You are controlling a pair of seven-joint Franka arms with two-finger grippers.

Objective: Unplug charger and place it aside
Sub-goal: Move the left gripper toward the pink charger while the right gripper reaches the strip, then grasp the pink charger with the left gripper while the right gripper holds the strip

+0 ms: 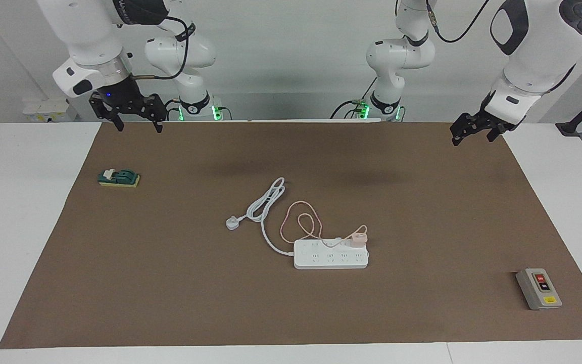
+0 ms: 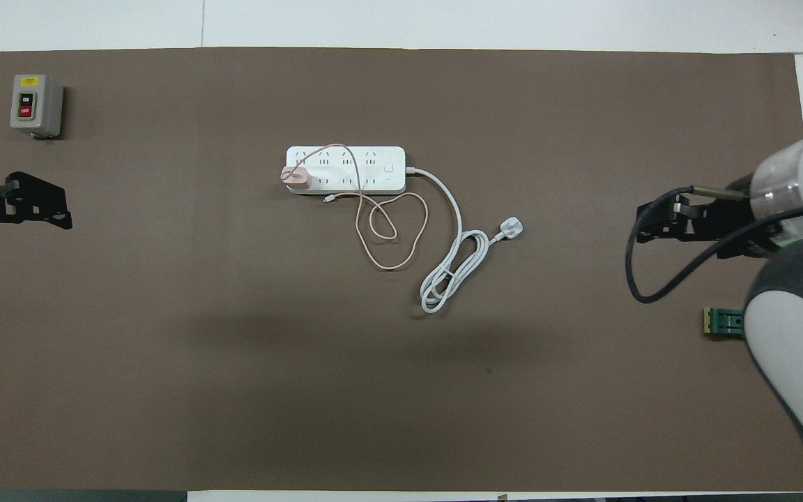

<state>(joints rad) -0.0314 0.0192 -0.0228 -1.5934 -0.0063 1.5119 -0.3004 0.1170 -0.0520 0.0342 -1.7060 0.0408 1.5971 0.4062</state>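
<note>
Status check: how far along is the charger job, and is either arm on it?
Nothing is done: the charger sits plugged into the power strip, its cable looped on the mat toward the robots. Nothing is in hand: the left gripper and the right gripper, jaws open, hang over the mat's left and right ends. Left to do: reach in, grip the charger, pull it out, set it aside.

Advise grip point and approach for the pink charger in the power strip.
Grip the charger's cube body, not its cable. It stands up from the end socket of the power strip at the left arm's end, so come straight down and close across two flat sides. Cable loops lie on the robots' side; probably avoid that face.
</note>
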